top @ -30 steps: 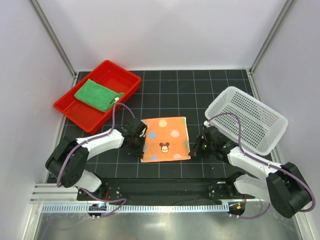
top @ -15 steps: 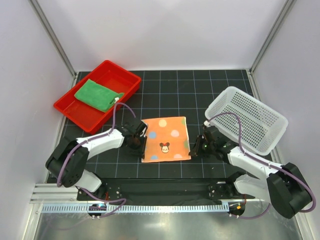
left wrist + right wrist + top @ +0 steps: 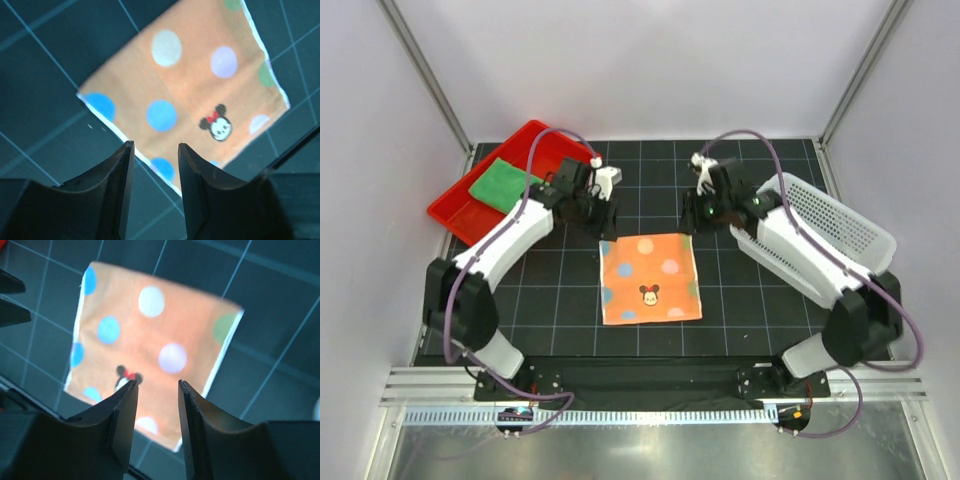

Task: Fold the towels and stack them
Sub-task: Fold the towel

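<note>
Two grippers hover, jaws parted and empty, over the far edge of the orange dotted towel [image 3: 650, 278]: the left gripper [image 3: 155, 150] near its left corner, the right gripper [image 3: 157, 385] near its right. The towel lies flat mid-mat [image 3: 740, 300]; a green towel [image 3: 503, 185] rests in the red tray [image 3: 460, 215].

Bright green folded cloth [image 3: 497, 184]: its right end is covered by the white left arm [image 3: 505, 238].
White perforated plastic basket [image 3: 845, 228]: its inside is partly hidden behind the white right arm [image 3: 790, 250].
Orange polka-dot cloth [image 3: 185, 90]: far corner cut off in the left wrist view; blurred in the right wrist view.
</note>
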You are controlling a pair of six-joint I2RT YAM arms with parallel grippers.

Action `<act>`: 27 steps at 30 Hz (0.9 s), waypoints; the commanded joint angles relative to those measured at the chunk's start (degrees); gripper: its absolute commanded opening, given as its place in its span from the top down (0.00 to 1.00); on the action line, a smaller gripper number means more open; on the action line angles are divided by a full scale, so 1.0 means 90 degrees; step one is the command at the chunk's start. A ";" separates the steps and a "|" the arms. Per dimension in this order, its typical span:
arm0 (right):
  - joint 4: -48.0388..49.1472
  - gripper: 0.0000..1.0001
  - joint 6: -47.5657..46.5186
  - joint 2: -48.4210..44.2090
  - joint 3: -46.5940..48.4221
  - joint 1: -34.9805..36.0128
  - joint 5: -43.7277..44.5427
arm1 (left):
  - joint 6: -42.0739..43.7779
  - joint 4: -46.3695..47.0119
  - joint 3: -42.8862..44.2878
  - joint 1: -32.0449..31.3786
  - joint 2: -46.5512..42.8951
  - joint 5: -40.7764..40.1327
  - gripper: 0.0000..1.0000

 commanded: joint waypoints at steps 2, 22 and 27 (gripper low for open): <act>-0.1289 0.54 -0.1969 0.1655 0.1574 -0.0543 -0.0512 | 0.2034 -0.0483 0.0887 0.0389 0.0824 0.0987 0.57; -0.3223 0.45 -0.4667 0.5224 0.4603 -0.0974 -0.1841 | 0.3890 -0.2017 0.2921 0.1055 0.3530 0.0939 0.58; -0.3301 0.53 -0.4872 0.5556 0.4818 -0.1042 -0.1929 | 0.3930 -0.2240 0.3174 0.1104 0.3949 0.0969 0.59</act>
